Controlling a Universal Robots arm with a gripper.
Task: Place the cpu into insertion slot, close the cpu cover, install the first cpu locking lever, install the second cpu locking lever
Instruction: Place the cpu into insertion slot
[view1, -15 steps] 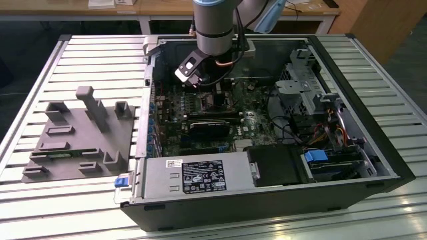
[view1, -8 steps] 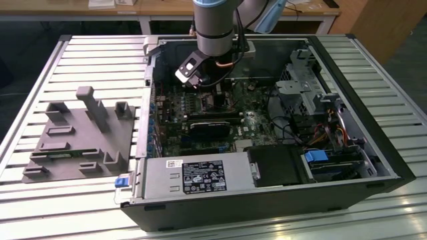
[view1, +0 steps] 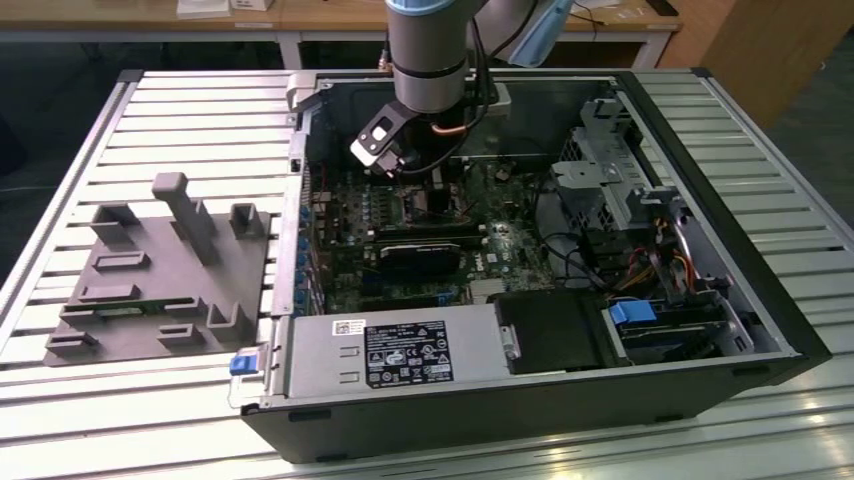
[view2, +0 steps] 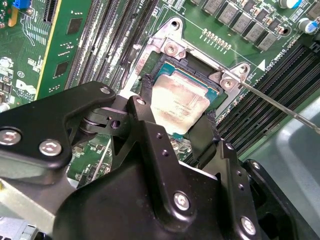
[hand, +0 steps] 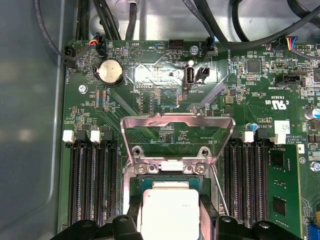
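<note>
**A:** Where is the cpu (view2: 180, 102) being kept at this moment?

**B:** It is being gripped by the gripper (view2: 176, 114). The two black fingers (view2: 143, 112) are being pressed, at a narrow setting, against two opposite edges of the chip. This is being shown in both wrist views.

**A:** And how is it being placed in relation to the insertion slot (view2: 196, 76)?

**B:** The chip is being held flat over the slot, within the silvery rim. Whether it is being seated fully or being kept just above the socket cannot be told.

**A:** How is the cpu cover (hand: 177, 120) being shown?

**B:** In the first wrist view it is being shown swung up and standing open just beyond the socket. The green motherboard (hand: 240, 100) is being seen through its square window.

**A:** Is a locking lever being seen?

**B:** A wire lever (view2: 280, 106) is being seen in the second wrist view, slanting away from a corner of the socket frame. It is not being touched by the fingers. Black memory slots (hand: 92, 185) are being seen on both sides of the socket.

**A:** What is being shown in the exterior view?

**B:** The arm (view1: 430, 50) is being shown upright inside the open computer case (view1: 747, 300), with its gripper over the middle of the board. The case is being carried on a slatted table (view1: 174, 100). A grey fixture (view1: 160, 270) is being seen beside the case, on the exterior view's left.
</note>
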